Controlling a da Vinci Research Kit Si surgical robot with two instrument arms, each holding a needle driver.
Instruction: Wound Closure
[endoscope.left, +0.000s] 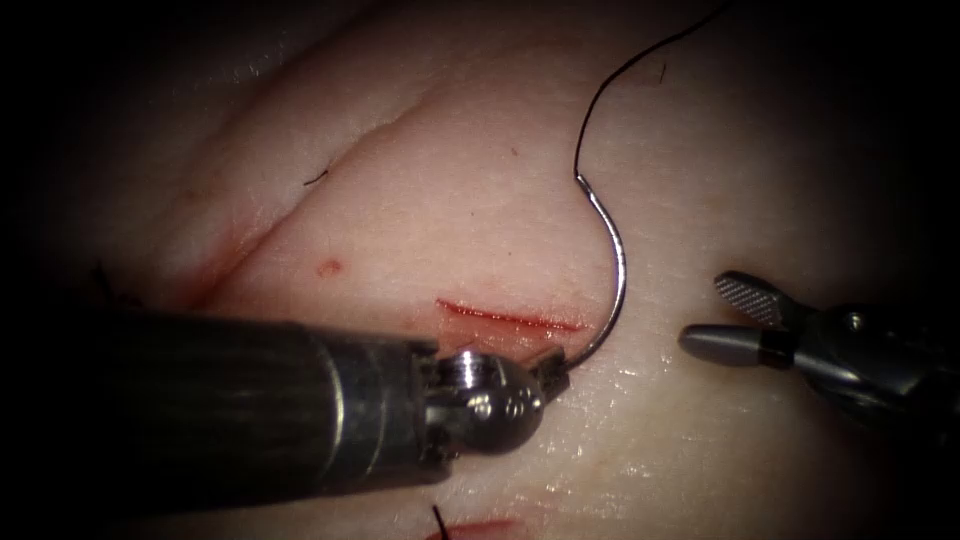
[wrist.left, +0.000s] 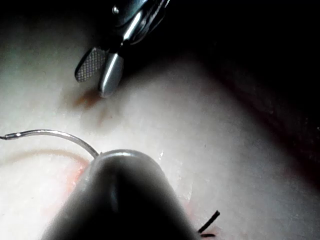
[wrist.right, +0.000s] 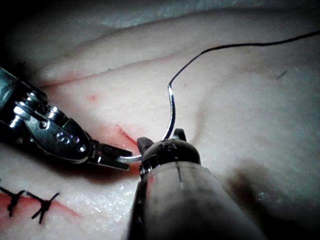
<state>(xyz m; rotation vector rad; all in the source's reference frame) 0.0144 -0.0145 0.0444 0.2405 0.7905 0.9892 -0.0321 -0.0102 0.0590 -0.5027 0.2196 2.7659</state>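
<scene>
The curved needle (endoscope.left: 619, 262) arcs above the tissue (endoscope.left: 450, 200), just right of a short red cut (endoscope.left: 508, 318). My left tool (endoscope.left: 556, 369) comes in from the left, jaws shut on the needle near its pointed end; the point itself is hidden there, so I cannot tell if it is in the tissue. Black thread (endoscope.left: 620, 75) runs up from the needle's tail. My right tool (endoscope.left: 705, 313) hangs right of the needle, jaws open and holding nothing. In the right wrist view the left tool (wrist.right: 112, 159) grips the needle (wrist.right: 172, 110). The left wrist view shows the needle (wrist.left: 55, 134) and the open right tool (wrist.left: 100, 72).
A long shallow skin fold runs diagonally across the upper left of the tissue, with red fluid (endoscope.left: 215, 270) at its lower end. Knotted black stitches (wrist.right: 30, 202) close a red cut (endoscope.left: 470, 527) at the front. A small red spot (endoscope.left: 329, 267) marks the tissue.
</scene>
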